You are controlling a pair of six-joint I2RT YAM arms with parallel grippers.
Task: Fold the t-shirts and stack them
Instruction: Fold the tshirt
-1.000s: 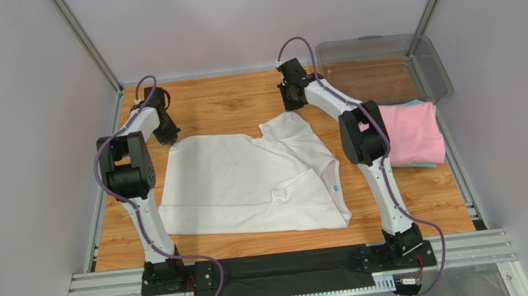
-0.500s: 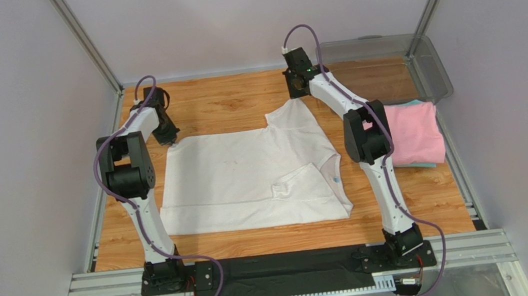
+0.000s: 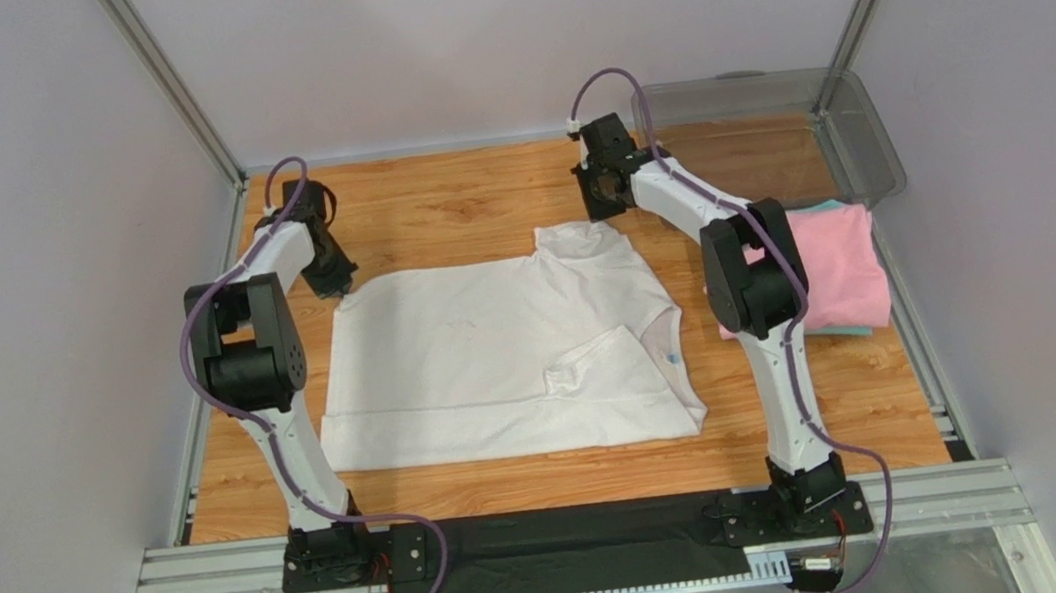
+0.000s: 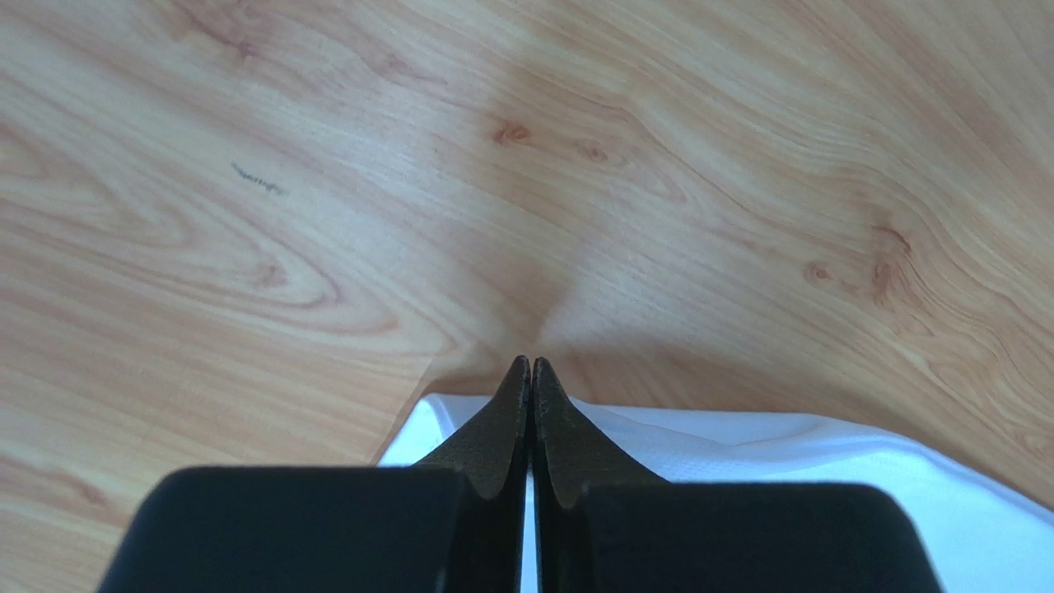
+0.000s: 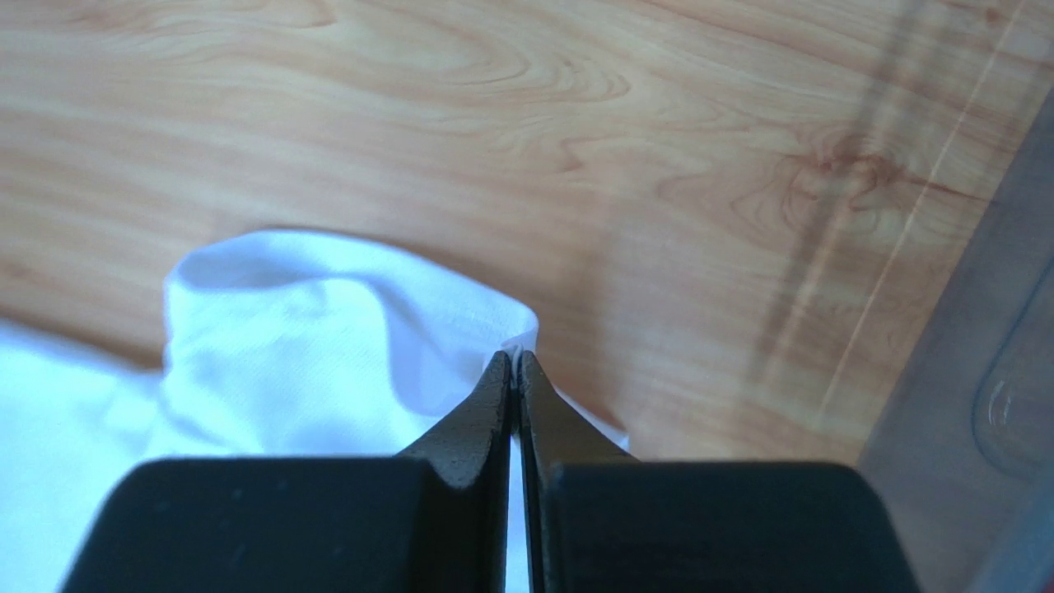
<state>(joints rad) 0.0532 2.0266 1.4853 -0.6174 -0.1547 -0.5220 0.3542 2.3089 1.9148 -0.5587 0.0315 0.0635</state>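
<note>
The white t-shirt [image 3: 482, 363] lay flat, left of the clear bin [image 3: 864, 142] and nearer, long axis crosswise: hem away from the bin, collar toward it. The right gripper [image 5: 514, 361], just beside the bin's left wall, was clamped on the far sleeve's edge (cloth peaked up at its tips). The left gripper [image 4: 532, 371], well apart from the bin, was pinched together over the far hem corner; whether it nipped cloth was unclear.

A clear plastic bin [image 3: 866, 134] sat at the far right corner of the wooden surface [image 3: 463, 206], grey walls around it.
</note>
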